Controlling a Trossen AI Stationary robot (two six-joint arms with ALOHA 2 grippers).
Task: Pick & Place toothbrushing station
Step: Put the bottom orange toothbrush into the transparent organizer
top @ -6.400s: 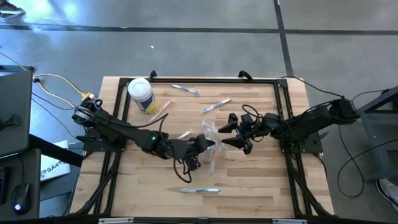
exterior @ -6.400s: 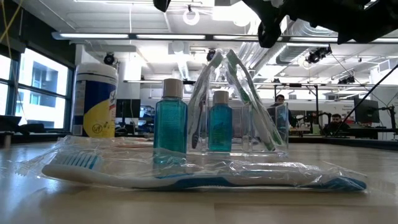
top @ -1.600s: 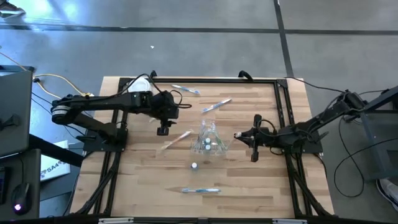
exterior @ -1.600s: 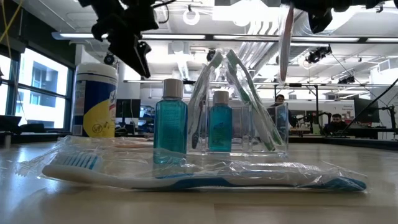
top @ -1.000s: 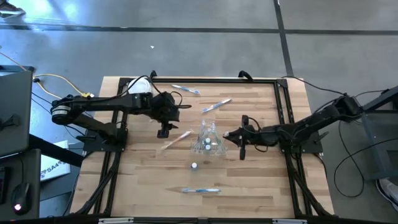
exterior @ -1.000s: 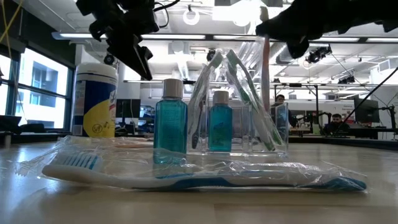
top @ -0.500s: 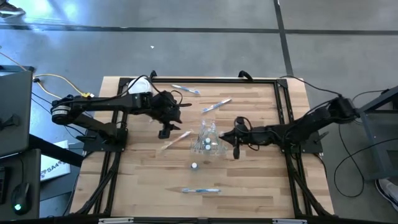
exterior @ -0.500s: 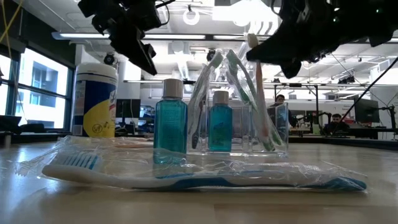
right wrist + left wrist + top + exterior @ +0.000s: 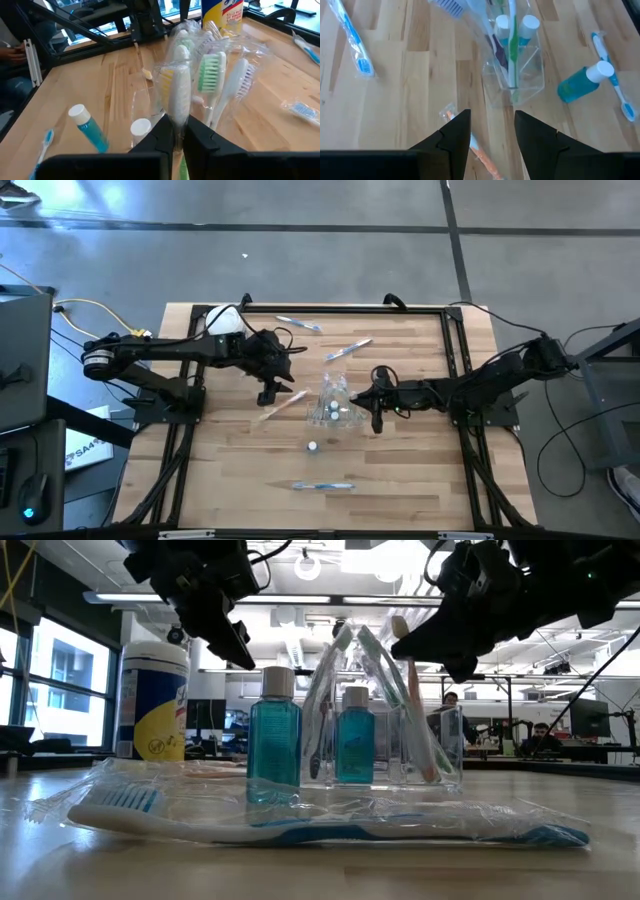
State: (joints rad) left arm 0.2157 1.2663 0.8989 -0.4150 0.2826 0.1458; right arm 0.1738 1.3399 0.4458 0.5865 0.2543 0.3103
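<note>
Right gripper [image 9: 375, 402] clamped on a wrapped toothbrush [image 9: 179, 92] at the clear cup [image 9: 336, 407] mid-bench [image 9: 420, 470], cup holding other brushes, left gripper [image 9: 268, 386] apart over an orange-handled toothbrush [image 9: 482, 157], blue bottle [image 9: 581, 83] standing nearby

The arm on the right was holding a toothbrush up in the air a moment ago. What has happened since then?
The right gripper carried its wrapped toothbrush leftward and lowered it into the clear holder, still shut on it. The left gripper moved down toward the orange-handled toothbrush on the table, jaws apart, holding nothing. The holder, the teal bottles and the canister stayed put.
</note>
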